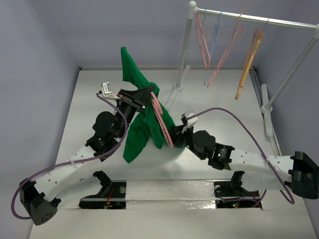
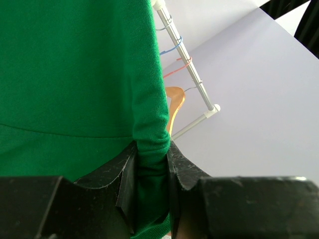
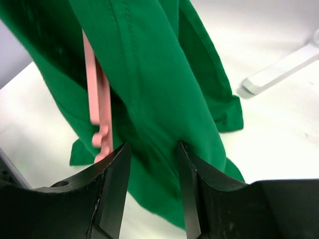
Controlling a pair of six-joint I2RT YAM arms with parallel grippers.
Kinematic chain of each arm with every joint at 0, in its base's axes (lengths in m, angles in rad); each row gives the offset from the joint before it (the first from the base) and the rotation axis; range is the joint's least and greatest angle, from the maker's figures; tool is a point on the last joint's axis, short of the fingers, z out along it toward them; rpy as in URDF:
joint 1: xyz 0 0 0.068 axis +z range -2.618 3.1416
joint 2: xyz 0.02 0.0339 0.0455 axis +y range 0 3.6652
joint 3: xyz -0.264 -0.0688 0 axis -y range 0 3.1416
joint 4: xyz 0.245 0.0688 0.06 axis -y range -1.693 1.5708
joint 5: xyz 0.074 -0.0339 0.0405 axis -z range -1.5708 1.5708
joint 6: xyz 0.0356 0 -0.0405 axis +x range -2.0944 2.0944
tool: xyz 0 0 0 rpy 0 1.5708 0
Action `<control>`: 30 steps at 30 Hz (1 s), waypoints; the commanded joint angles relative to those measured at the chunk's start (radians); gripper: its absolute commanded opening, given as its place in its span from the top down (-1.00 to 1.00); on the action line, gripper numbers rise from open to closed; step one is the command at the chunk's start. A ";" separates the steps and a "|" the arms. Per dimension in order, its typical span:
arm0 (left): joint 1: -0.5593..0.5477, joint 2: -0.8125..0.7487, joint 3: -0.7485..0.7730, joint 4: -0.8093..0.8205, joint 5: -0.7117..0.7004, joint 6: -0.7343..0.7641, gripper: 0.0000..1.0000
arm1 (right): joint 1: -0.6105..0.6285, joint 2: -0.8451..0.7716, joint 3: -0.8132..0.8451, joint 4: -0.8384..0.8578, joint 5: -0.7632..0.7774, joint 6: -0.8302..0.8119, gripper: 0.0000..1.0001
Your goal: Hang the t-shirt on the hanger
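Observation:
The green t-shirt (image 1: 138,135) hangs bunched above the table's middle, one end sticking up toward the back wall. My left gripper (image 1: 144,97) is shut on a fold of it; the left wrist view shows the cloth (image 2: 75,74) pinched between the jaws (image 2: 152,169). The salmon-pink hanger (image 1: 161,118) lies slanted against the shirt's right side, partly wrapped in cloth. My right gripper (image 1: 175,133) is at the hanger's lower end. In the right wrist view its jaws (image 3: 152,164) stand apart with the shirt (image 3: 164,89) just beyond the tips and the hanger (image 3: 94,89) left of them.
A white clothes rack (image 1: 249,17) stands at the back right with thin pink and blue hangers and an orange wooden hanger (image 1: 247,62). Its post and foot (image 1: 175,92) stand just behind the shirt. The foot also shows in the right wrist view (image 3: 284,69).

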 commanded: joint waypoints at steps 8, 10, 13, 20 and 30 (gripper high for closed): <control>0.006 -0.037 0.048 0.079 0.025 -0.007 1.00 | 0.003 0.165 0.106 0.118 0.040 -0.093 0.14; 0.006 -0.040 0.050 0.075 0.025 -0.007 1.00 | 0.003 0.171 0.100 0.146 0.046 -0.090 0.40; 0.006 -0.046 0.047 0.073 0.025 -0.010 1.00 | 0.003 0.172 0.095 0.155 0.069 -0.079 0.85; 0.006 -0.033 0.102 0.055 -0.010 0.071 1.00 | 0.012 0.111 0.020 0.144 0.012 -0.019 1.00; 0.069 0.110 0.318 0.142 -0.024 0.148 1.00 | 0.063 -0.041 -0.117 -0.049 -0.072 0.126 1.00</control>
